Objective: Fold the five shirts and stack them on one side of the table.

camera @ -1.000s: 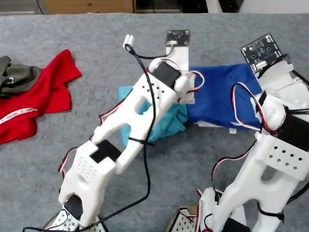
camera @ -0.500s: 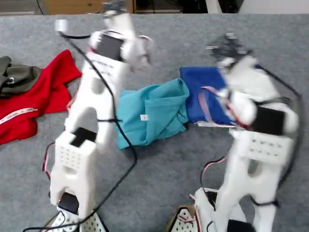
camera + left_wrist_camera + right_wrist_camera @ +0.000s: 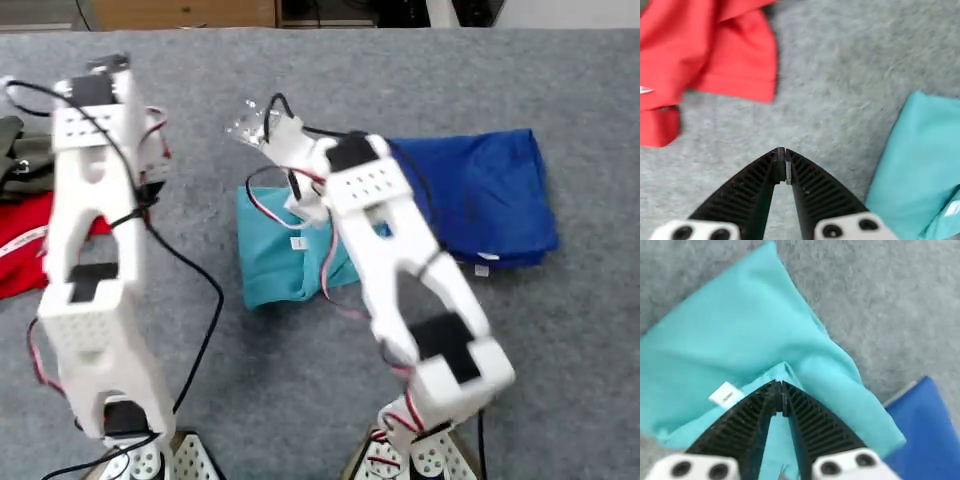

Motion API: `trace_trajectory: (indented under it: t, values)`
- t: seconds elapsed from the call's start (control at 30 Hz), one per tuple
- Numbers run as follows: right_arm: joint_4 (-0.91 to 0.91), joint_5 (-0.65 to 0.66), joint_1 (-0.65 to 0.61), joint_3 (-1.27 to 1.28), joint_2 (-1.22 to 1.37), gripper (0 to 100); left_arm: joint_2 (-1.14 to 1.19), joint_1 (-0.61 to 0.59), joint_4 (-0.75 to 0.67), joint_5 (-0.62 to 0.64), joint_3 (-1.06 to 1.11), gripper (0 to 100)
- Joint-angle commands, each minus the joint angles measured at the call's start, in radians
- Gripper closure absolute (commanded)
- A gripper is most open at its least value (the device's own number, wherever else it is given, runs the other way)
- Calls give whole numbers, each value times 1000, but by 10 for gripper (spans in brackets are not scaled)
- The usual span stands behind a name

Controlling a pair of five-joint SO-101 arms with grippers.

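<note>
Left gripper: the jaws are being held pressed together with nothing between them. It is being held above the bare grey table, between the red shirt and the teal shirt, touching neither.

Right gripper: the jaws are being held pressed together, with the tips over a raised fold of the teal shirt, near its white label. Whether cloth is being pinched cannot be told.

High view: the teal shirt is being seen folded mid-table, its edge against the blue shirt, which is lying folded flat on the right side. The red shirt is lying crumpled at the left edge and is being partly covered by the left arm. A dark shirt is lying just beside it.
</note>
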Motion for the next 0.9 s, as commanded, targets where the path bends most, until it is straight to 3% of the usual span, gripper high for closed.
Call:
trace_trajectory:
  t: [0.0,0.37,0.57,0.77,0.87]
  values:
    - [57,-11,-16,-163,142,997,-170,-35,-38,-63,129,982]
    - [365,-3,68,-262,234,997,-479,-25,-385,-74,744,982]
    - [364,60,150,-91,30,997,-568,23,-427,-71,841,982]
    - [163,121,209,331,-222,997,-568,60,-443,-68,845,982]
    - [104,110,194,380,-318,997,-568,78,-443,-68,845,982]
